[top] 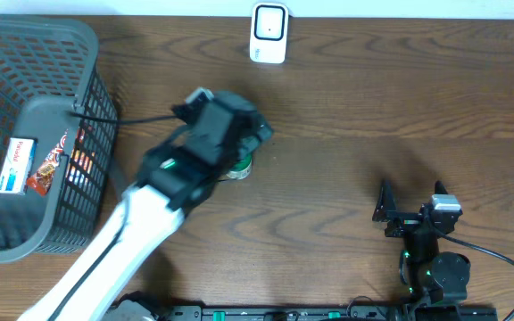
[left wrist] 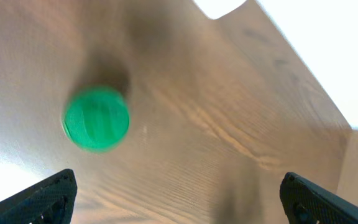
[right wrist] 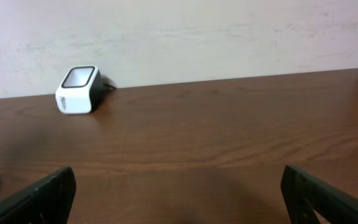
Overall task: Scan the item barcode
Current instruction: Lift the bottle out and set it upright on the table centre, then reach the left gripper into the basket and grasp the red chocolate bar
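Observation:
The item, a small container with a round green cap (left wrist: 97,118), stands on the wooden table and looks blurred in the left wrist view. From overhead only its edge (top: 240,168) peeks out under the left arm. My left gripper (left wrist: 179,193) hovers above the table just beside the cap, open, with nothing between its fingers. The white barcode scanner (top: 269,33) sits at the table's far edge and also shows in the right wrist view (right wrist: 78,89). My right gripper (right wrist: 179,193) hovers well above the table at the front right, open and empty, facing the scanner.
A grey mesh basket (top: 87,40) fills the left side of the table and holds several packets (top: 43,165). A black cable (top: 141,117) runs from the left arm across the basket's rim. The right arm's base (top: 435,267) sits at the front edge.

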You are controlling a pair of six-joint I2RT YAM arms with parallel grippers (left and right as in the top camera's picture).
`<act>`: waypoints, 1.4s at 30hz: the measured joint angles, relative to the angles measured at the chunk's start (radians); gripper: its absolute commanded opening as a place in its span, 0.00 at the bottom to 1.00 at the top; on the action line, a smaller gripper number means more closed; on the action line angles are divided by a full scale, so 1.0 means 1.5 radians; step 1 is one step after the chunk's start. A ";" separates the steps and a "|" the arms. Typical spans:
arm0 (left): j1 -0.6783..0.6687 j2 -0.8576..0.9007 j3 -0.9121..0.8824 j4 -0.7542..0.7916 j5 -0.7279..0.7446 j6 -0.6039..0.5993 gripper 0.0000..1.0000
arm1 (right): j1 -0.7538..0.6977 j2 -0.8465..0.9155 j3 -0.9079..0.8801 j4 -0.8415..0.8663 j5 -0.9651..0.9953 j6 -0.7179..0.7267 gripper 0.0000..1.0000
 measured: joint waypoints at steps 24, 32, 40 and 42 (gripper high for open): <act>0.724 -0.036 0.258 -0.272 -0.015 0.329 1.00 | 0.000 0.000 0.000 0.000 0.000 0.000 0.99; 0.736 0.170 0.216 -0.295 -0.012 0.161 0.99 | 0.000 0.000 0.000 0.000 0.000 0.000 0.99; 0.736 0.332 0.183 -0.277 -0.045 0.026 0.99 | 0.000 0.000 0.000 0.000 0.000 0.000 0.99; 0.736 0.365 0.183 -0.262 -0.051 0.014 0.99 | 0.000 0.000 0.000 0.000 0.000 0.000 0.99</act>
